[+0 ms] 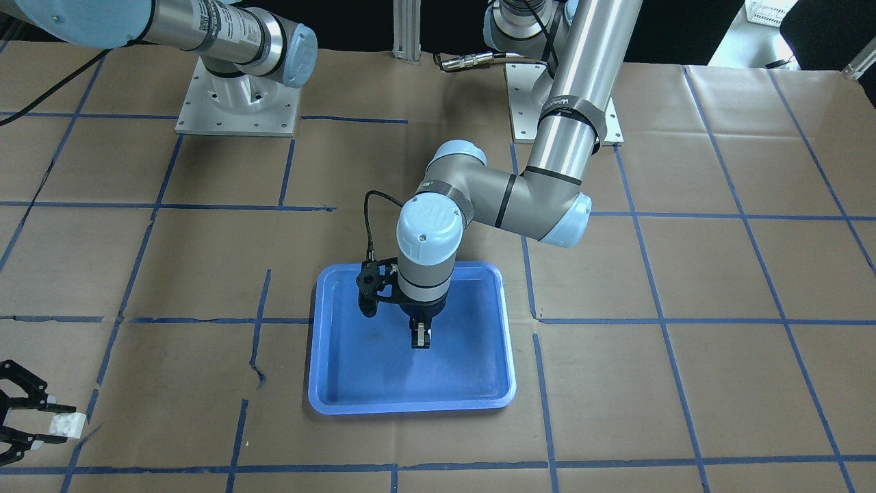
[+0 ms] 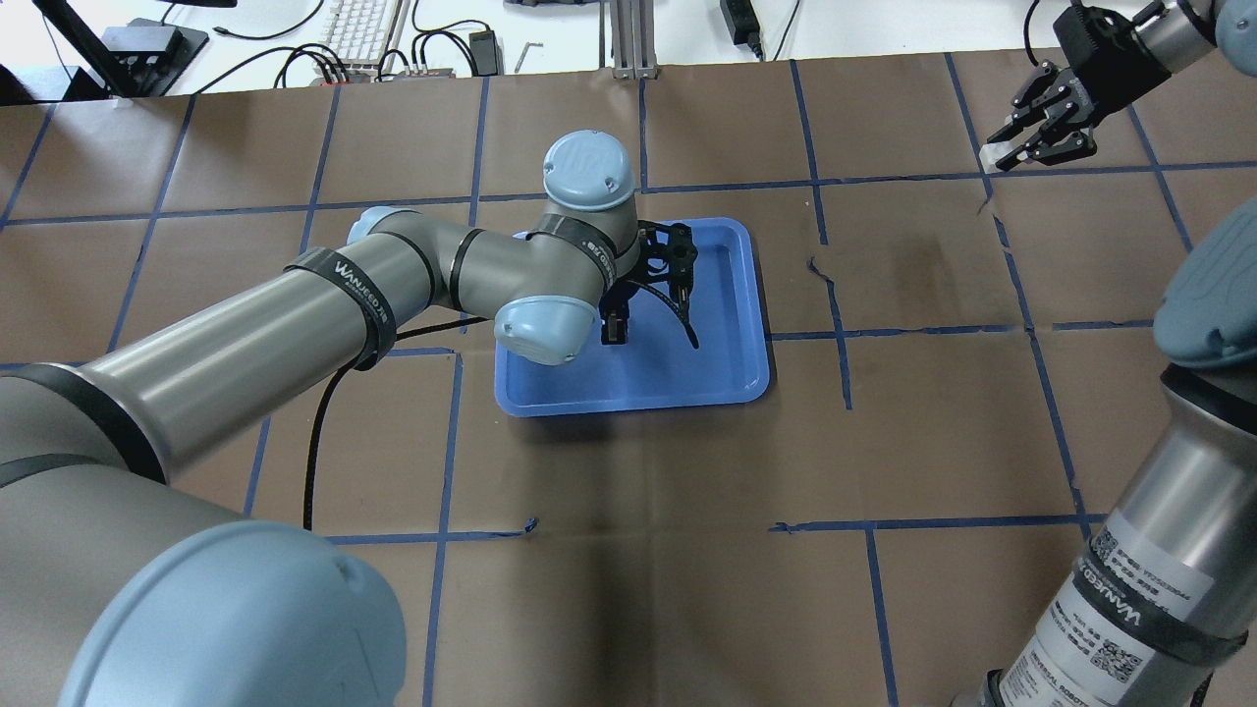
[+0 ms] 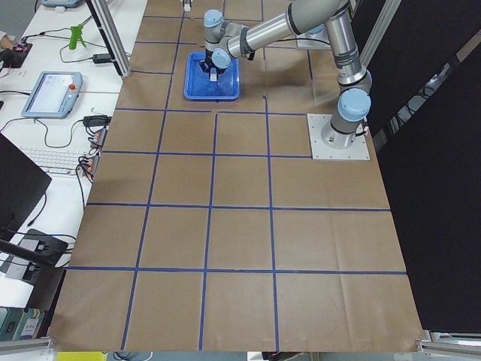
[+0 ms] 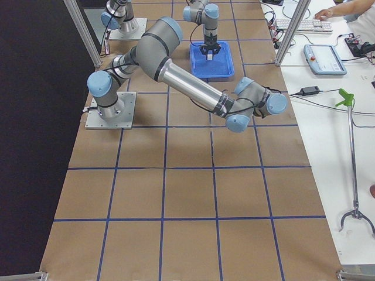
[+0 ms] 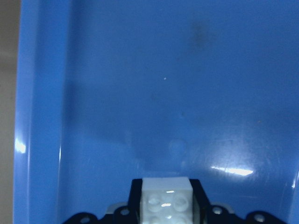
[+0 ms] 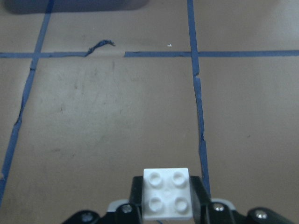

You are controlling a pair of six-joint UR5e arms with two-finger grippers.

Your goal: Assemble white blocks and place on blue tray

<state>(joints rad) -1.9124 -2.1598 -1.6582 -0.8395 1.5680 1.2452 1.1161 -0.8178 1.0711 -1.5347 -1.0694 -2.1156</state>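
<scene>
The blue tray (image 1: 410,405) lies at the table's middle; it also shows in the overhead view (image 2: 638,398). My left gripper (image 1: 421,340) points down over the tray's floor and is shut on a white block (image 5: 166,201). I cannot tell whether that block touches the floor. My right gripper (image 2: 1013,157) is far from the tray, low over the brown paper near the table's far edge, on my right. It is shut on the other white block (image 6: 167,193), studs up, which also shows in the front-facing view (image 1: 67,424).
Brown paper with blue tape grid lines (image 1: 534,320) covers the table. The two arm bases (image 1: 236,103) stand at the robot's edge. My left arm's elbow (image 2: 535,329) hangs out past the tray's near left corner. Torn tape (image 6: 99,46) lies ahead of the right gripper.
</scene>
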